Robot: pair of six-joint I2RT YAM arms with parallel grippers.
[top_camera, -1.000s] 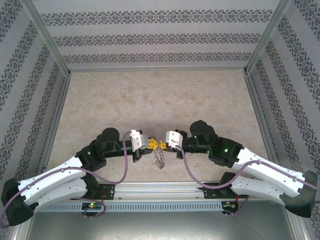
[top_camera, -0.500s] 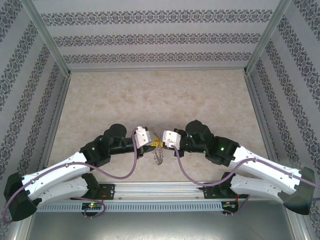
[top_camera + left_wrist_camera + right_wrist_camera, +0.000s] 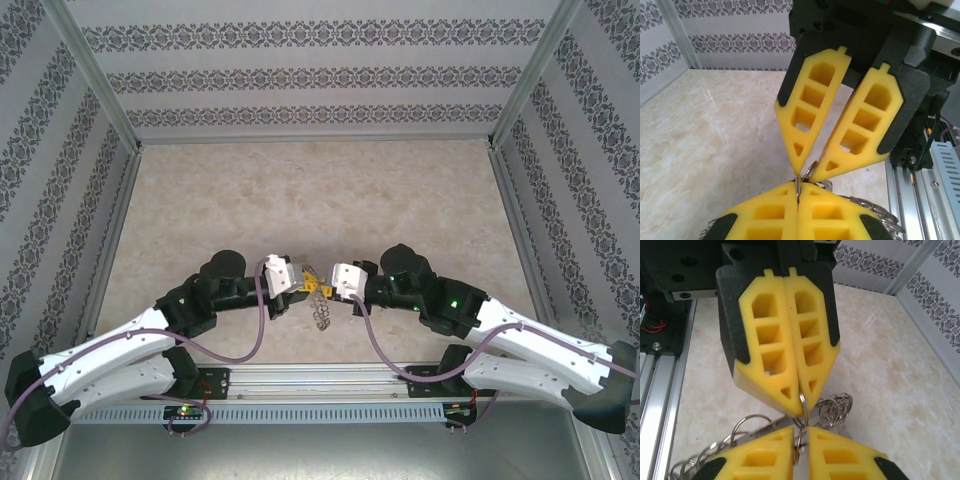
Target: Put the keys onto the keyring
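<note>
Top external: keyring (image 3: 320, 316) slung by its upper rim, body drooping toward the near side. Cannot tell whether its lower edge touches the marble-look tabletop (image 3: 300, 200) beneath it.

Close up from the wrists: flat grey metal ring, rim fringed with small wire loops (image 3: 836, 407), one loop at the top pinched by the left gripper only.

Left gripper (image 3: 308, 287) just left of the keyring's top: yellow fingers pressed flat together, wire poking out at the tips. Clamped on that loop.

Right gripper (image 3: 325, 291) just right of the keyring's top, nose to nose with the left one: fingers drawn in to a sliver of gap, wire running down into it. Not gripping, just slightly open around what looks like the same loop; not certain.

Handling, by judgement:
- Expect low weight, all metal, nothing fragile.
- Stiff in the flat body, floppy at the fringe: free to swing and pivot about a single pinch point.
- Thin smooth wire, likely slippery, likely to twist out of the pads under side load.
- Best hold: flat rim right beside the target loop for stiffness, other gripper on the loop wire itself. Avoid grabbing a bunch of fringe.
- Watch for springy wire snapping shut when spread.

Further out: aluminium rail (image 3: 330, 372) on the keyring's near side, well apart; patterned walls (image 3: 320, 75) far beyond the keyring's far side.
</note>
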